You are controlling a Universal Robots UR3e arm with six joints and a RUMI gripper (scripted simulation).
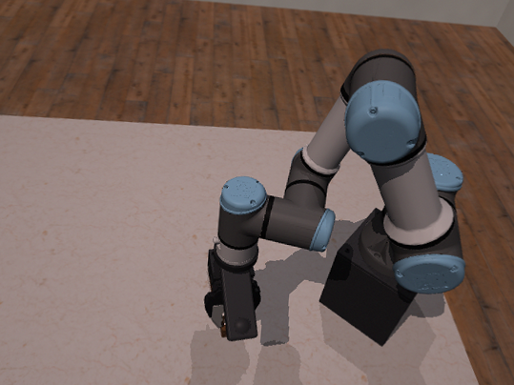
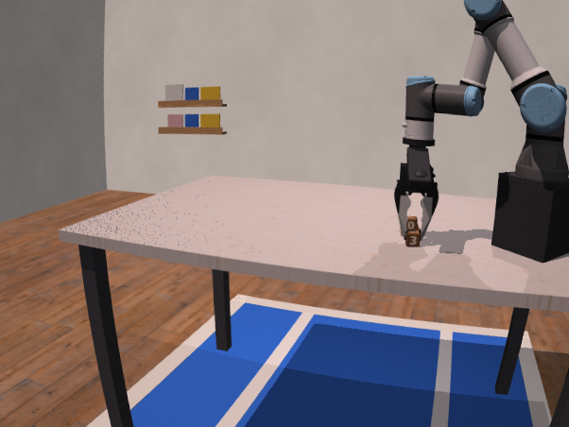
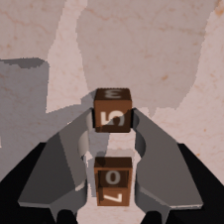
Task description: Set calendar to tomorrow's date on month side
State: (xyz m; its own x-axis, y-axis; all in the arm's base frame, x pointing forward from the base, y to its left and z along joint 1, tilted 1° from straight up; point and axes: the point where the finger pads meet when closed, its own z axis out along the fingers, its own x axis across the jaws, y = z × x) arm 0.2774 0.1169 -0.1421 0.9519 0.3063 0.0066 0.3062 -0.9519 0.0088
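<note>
Currently, pincer closed on the 3/5 cube, one fingertip per side, 5 facing up toward wrist cam. Brown piece showing 0 and 7 sits near it, over the counter. Can't confirm tray seating.

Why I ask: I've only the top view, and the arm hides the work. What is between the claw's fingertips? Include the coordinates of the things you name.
Observer: A brown cube (image 2: 413, 240) (image 3: 113, 116); in the wrist view both fingertips of the claw (image 1: 225, 324) (image 2: 415, 233) (image 3: 113, 113) meet its sides.
Operator: Which digit does it turn toward the wrist camera?
Observer: A 5, lying on its side, with a 3 on the neighbouring face.
Operator: And is the other digit piece visible?
Observer: Yes, a second brown piece (image 2: 411, 224) (image 3: 113, 177) shows a 0; in the exterior view it appears just above the 3.
</note>
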